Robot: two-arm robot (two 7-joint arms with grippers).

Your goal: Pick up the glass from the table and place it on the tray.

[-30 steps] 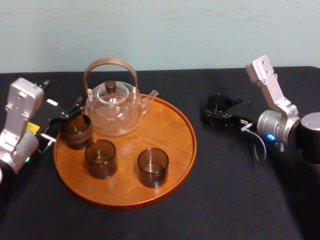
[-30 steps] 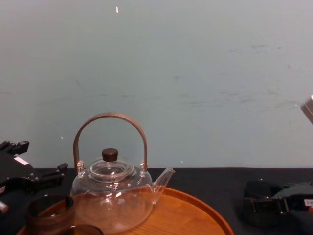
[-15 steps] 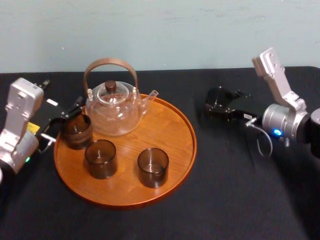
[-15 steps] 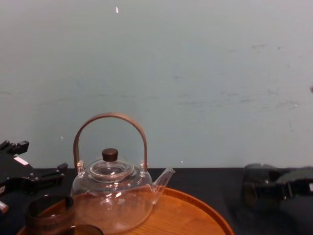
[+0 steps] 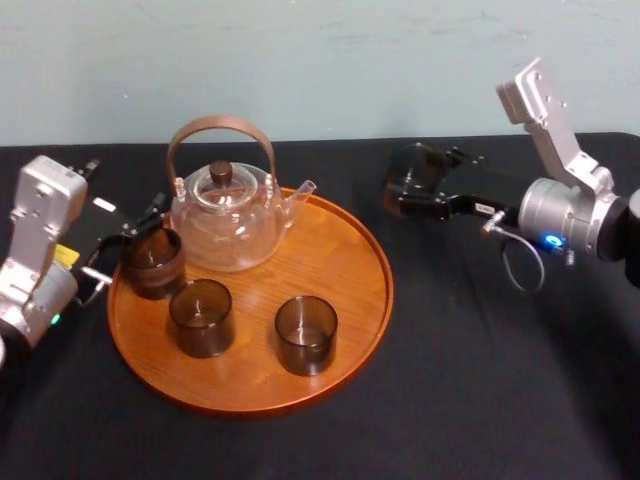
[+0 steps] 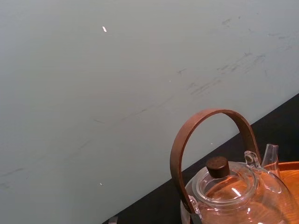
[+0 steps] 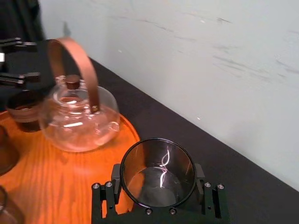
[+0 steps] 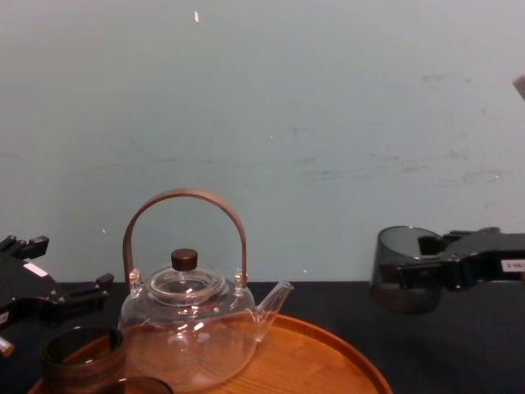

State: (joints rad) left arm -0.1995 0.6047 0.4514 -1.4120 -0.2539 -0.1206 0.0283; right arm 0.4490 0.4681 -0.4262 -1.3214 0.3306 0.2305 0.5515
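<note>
Three smoky tumblers sit on the tray: left tumbler at its left edge, middle tumbler and right tumbler toward its near edge. The teapot takes the far-left part of the tray, with its handle arching up and its spout pointing to the tray's right side.

You have the glass clamped upright between the fingers of the right gripper, one finger on each side of its wall. It hangs lifted off the table, and from the head view it is just outside the tray's far-right rim. From the chest view its base is level with the teapot's lid.

Between the glass and the tray's middle you have the teapot spout as the nearest obstacle. The right tumbler stands well apart from the glass, nearer the tray's near edge.

Bare wood shows across the tray's right half, between spout and right tumbler. Black cloth lies bare along the table's right and near edges.

Your left gripper sits at the tray's left edge with its fingers spread, just beside the left tumbler. You cannot tell whether it touches the tumbler.
</note>
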